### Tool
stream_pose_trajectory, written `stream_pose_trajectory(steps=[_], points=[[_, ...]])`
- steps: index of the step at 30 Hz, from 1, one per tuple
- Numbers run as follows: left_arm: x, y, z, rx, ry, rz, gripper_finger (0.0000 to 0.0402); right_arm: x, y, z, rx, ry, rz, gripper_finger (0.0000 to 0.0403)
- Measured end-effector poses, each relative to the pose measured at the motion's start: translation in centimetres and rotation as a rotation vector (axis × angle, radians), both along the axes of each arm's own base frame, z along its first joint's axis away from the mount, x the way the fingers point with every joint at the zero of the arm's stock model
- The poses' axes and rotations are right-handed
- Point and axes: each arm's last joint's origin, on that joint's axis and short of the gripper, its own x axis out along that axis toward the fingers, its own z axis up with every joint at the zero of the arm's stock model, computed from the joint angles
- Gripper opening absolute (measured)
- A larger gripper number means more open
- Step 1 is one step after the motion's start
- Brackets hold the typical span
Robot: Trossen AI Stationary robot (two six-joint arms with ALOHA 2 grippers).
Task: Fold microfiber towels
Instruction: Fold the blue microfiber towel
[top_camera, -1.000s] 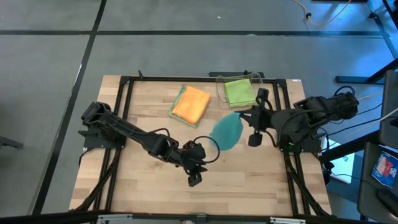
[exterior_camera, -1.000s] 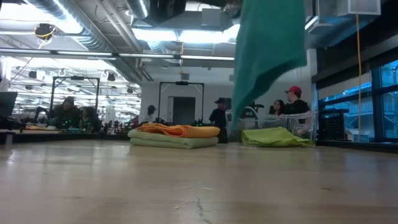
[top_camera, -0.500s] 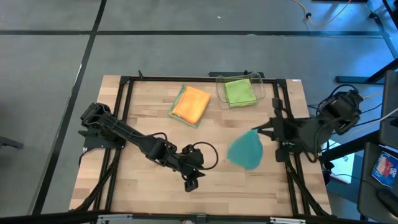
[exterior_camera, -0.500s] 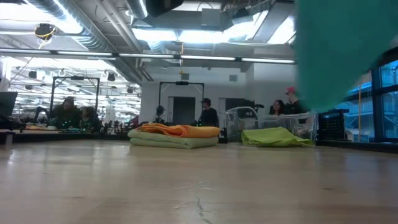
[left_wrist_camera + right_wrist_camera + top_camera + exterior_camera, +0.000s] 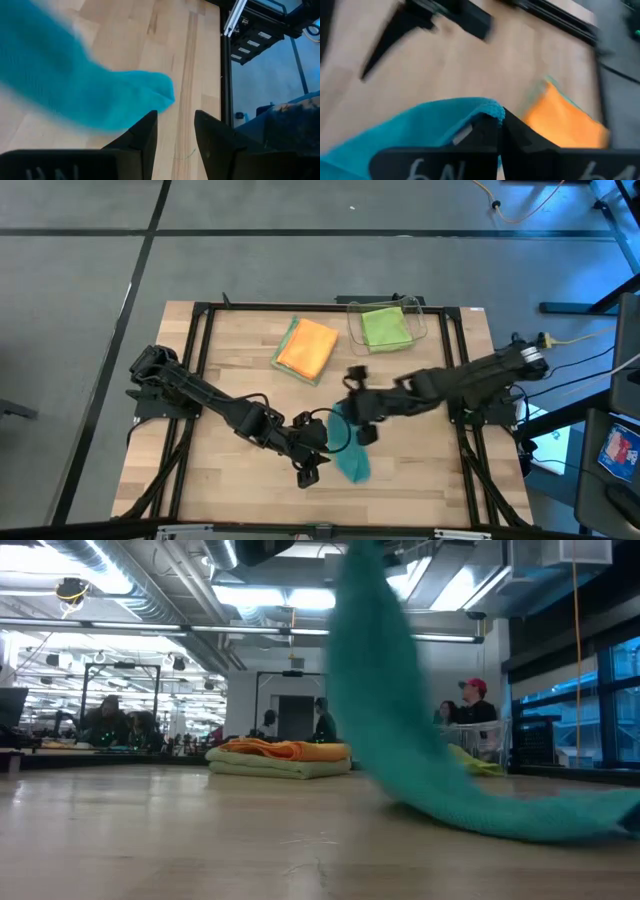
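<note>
Our right gripper [image 5: 358, 406] is clamped shut on one edge of the teal towel [image 5: 350, 458] and holds that edge up over the middle of the table, so the cloth hangs from it and trails down onto the wood toward the front edge — its long axis runs from the raised jaws to the lower end lying on the table [image 5: 240, 345]. That lower end is what our next move turns on: it lies just beside our left gripper [image 5: 312, 473], on the side toward the right arm, and the left wrist view shows the teal corner right ahead of the fingertips. Our left jaws stand partly apart with nothing between them — clearly the nearer hand for the free end.
</note>
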Motion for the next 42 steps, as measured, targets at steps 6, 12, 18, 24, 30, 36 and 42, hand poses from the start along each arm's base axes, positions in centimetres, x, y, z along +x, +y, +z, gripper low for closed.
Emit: stream_pose_trajectory(steps=[6,12,18,24,30,36,42], points=[[-0.2,-0.5,0.0,-0.004,0.002,-0.01,0.0122,2.3,-0.8,-2.4,0.061,0.029,0.094,0.0012],[-0.4,-0.9,0.0,0.007,0.0,-0.01,0.0122,1.3,-1.6,-0.6,0.018,0.04,0.061,0.0078],[-0.5,-0.7,-0.1,0.047,-0.004,0.03,0.0122,-0.4,-2.2,5.6,-0.041,-0.15,0.079,0.0138],[-0.5,-0.6,-0.1,0.058,-0.003,0.04,0.0122,-4.0,-2.8,10.8,0.062,-0.127,0.011,0.0172],[-0.4,-0.5,-0.1,0.058,-0.003,0.043,0.0122,-9.5,-2.7,11.3,0.171,0.092,-0.073,0.0168],[-0.4,-0.4,-0.2,0.061,0.0,0.048,0.0122,-13.0,-2.0,6.3,0.22,0.187,-0.1,0.0162],[-0.4,-0.3,-0.2,0.065,0.007,0.047,0.0122,-12.9,-1.5,-2.7,0.32,0.072,-0.116,0.0162]])
